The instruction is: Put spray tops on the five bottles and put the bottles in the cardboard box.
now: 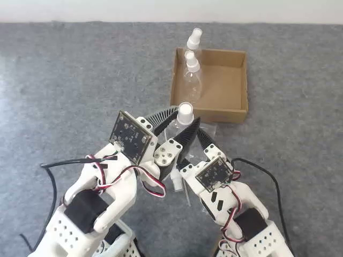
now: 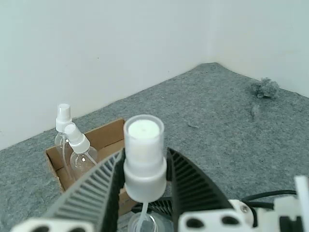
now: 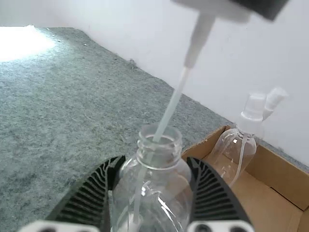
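So, my left claw [image 2: 144,166]: pinching the spray top [image 2: 143,145], tube poked into the neck below.
My right claw [image 3: 154,166]: gripping the bottle [image 3: 155,193] upright, steadying it.
Cardboard box [image 1: 211,113]: just past both.

No writing, label, number or sign can be read anywhere. The cardboard box [image 1: 214,114] shows plain brown walls, and any marks on the circuit boards [image 1: 131,138] at the arms' wrists are too small to make out.
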